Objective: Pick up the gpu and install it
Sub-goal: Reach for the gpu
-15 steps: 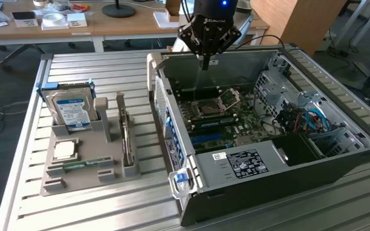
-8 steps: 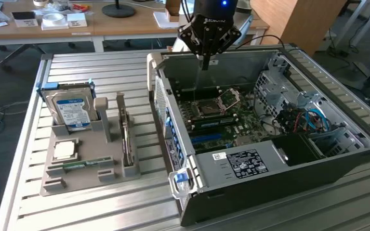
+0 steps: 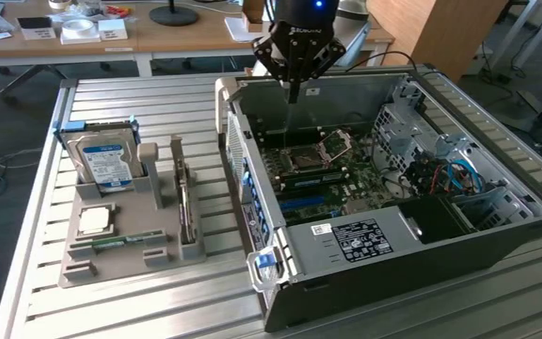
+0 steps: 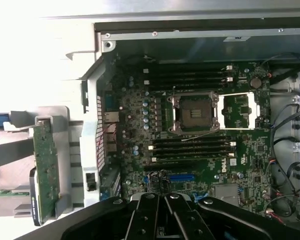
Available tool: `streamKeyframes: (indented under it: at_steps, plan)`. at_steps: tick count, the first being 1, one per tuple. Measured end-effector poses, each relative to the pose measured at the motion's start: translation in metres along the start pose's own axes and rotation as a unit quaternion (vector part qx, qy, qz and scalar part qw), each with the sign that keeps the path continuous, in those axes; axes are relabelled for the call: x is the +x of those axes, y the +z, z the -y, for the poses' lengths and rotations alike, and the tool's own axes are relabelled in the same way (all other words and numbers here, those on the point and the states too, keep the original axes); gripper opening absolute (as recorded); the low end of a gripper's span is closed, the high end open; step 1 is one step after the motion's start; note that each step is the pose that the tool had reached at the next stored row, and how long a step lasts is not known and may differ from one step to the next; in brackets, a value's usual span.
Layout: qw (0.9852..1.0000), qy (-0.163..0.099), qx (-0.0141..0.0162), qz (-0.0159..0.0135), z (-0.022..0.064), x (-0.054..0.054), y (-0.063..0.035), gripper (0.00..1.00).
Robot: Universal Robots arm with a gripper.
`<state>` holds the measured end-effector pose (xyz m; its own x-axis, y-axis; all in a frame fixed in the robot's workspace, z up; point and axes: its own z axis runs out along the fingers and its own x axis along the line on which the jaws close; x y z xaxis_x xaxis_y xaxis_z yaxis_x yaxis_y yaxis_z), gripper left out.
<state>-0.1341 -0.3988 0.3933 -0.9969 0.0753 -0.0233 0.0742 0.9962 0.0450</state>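
Over the slatted metal counter [image 3: 158,99] the black end effector [image 3: 293,92] hangs pressed together above the open grey case [image 3: 459,261], the thin dark upright gpu [image 3: 186,205] at its exterior-view 7 o'clock wanting a square top-edge pinch.

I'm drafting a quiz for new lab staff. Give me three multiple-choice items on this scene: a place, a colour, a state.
1. Where is the gpu? A) on edge in the grey tray B) inside the case C) in the gripper
2. What colour is the hard drive's label? A) red B) blue C) yellow
3. How is the gripper? A) shut, empty B) shut on the gpu C) wide open
Answers: 1 A, it stands in the tray's slot; 2 B, blue shows on the label; 3 A, its fingers meet above the open case, nothing between them.
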Motion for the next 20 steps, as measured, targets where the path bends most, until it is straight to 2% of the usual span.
streamKeyframes:
  at_steps: [1,20]
  plan:
    - [1.0,0.0,0.0,0.0,0.0009,0.013,-0.0003,0.11]
    - [1.0,0.0,0.0,0.0,0.0032,0.043,-0.0011,0.11]
